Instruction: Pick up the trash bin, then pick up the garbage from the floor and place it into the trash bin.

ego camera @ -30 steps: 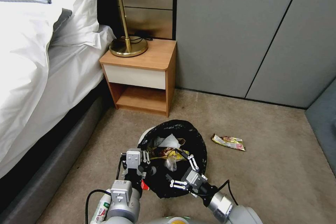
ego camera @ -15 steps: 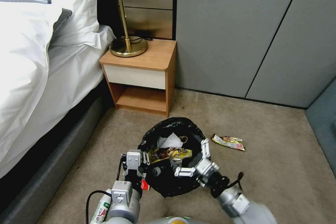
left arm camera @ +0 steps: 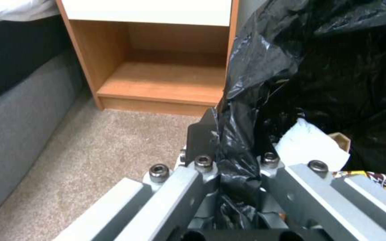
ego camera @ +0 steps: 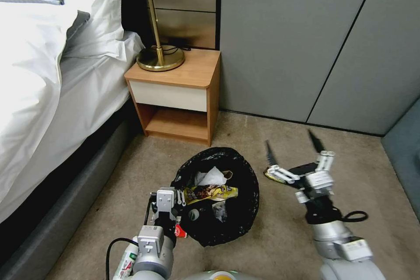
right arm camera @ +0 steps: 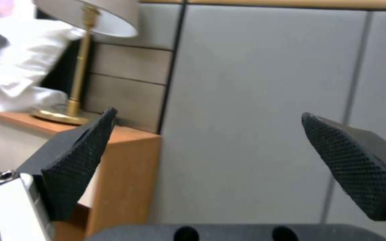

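Right gripper [ego camera: 293,148]: released, fingers spread wide, raised above carpet [ego camera: 372,210], right of bin [ego camera: 245,192]. Left gripper [ego camera: 168,203]: clenched on bin rim and black liner [left arm camera: 238,134] at near-left side; bin on carpet in front of nightstand [ego camera: 192,74]. Inside bin: yellow wrapper [ego camera: 210,192], white tissue [ego camera: 210,177], other litter. Remaining garbage: flat wrapper [ego camera: 272,176] on carpet just right of bin, largely hidden behind right gripper; visible end at left finger linkage. Long axis apparently left-right, roughly parallel to far wall, so fingers probably need turning to close across short side. Nearer arm: right, well above floor and short of wrapper, pointing at wall. Likely requirement: tilt gripper down, then reach forward and down to wrapper.
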